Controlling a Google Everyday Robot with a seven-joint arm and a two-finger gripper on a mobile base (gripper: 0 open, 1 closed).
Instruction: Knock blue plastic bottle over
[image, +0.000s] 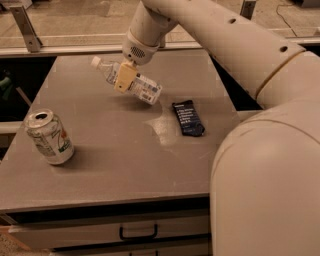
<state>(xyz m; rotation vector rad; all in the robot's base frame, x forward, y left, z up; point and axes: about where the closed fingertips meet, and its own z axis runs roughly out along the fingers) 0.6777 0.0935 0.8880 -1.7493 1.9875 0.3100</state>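
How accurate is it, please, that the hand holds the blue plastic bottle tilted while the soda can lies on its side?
Not quite: the camera view shows the soda can standing upright at the table's left. The hand, over the table's far side, does hold the blue plastic bottle tilted.

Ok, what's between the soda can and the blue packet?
Bare tabletop, in the camera view; the hand holds the bottle tilted, farther back.

Gripper around the tilted blue plastic bottle, cap leftward, over the table.
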